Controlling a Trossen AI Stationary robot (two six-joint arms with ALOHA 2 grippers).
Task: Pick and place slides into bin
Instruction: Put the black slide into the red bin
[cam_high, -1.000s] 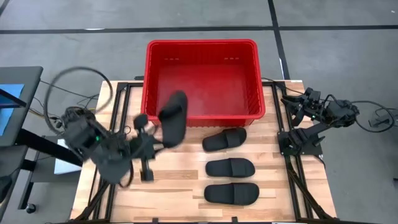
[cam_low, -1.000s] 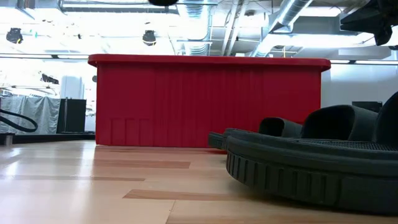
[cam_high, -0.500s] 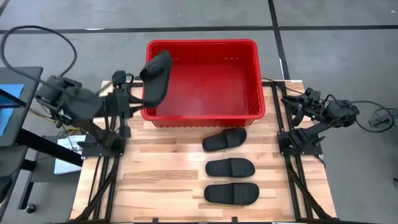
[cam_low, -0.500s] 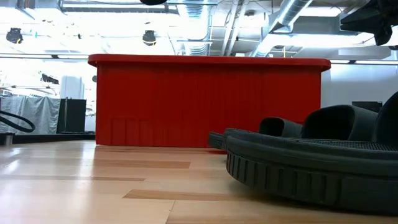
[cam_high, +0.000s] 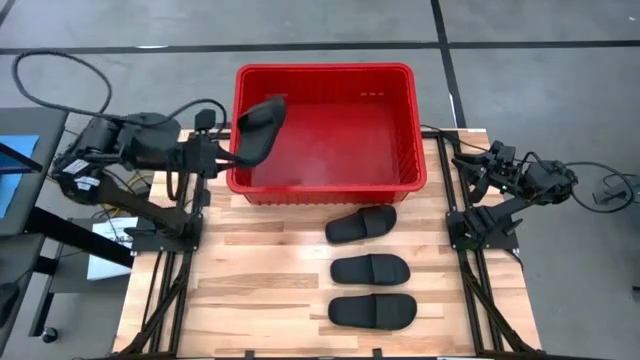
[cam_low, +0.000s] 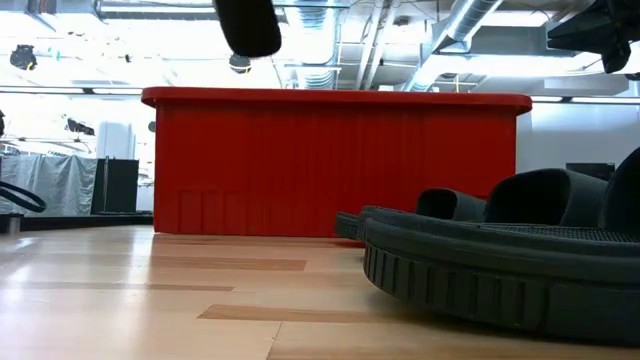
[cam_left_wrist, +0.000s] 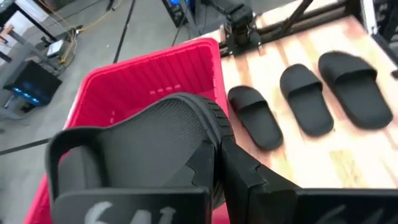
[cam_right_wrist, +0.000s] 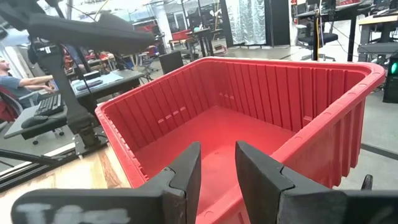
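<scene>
My left gripper (cam_high: 226, 154) is shut on one black slide (cam_high: 259, 129), held above the left wall of the red bin (cam_high: 325, 186). The slide's end also shows in the low view (cam_low: 248, 24), above the bin's rim (cam_low: 335, 98). Three more slides lie sole down on the wooden table in front of the bin: one nearest the bin (cam_high: 361, 224), one in the middle (cam_high: 370, 270), one nearest the near edge (cam_high: 372, 311). My right gripper (cam_right_wrist: 216, 163) waits at the table's right edge, open by a narrow gap and empty, facing the bin (cam_right_wrist: 249, 124). My left gripper holds the slide by the edge of its sole (cam_left_wrist: 211, 146), pinched between the two fingers; one finger (cam_left_wrist: 245, 177) shows beside the sole. The fingers come about level from the table's left. The slide is lifted clear, tilted, over the bin's left wall.
Black frame rails (cam_high: 170, 280) run along the table's left and right sides. The right arm's base (cam_high: 485, 225) stands at the right edge. In the low view the nearest slide (cam_low: 500, 270) fills the right foreground. Bare wood lies at the table's near left (cam_high: 260, 300).
My left gripper has swung with the slide from the table in front of the bin toward the far edge, to a place over the bin's left wall. The slide has stayed in the hold, clear of the table, and now shows lower in the low view.
</scene>
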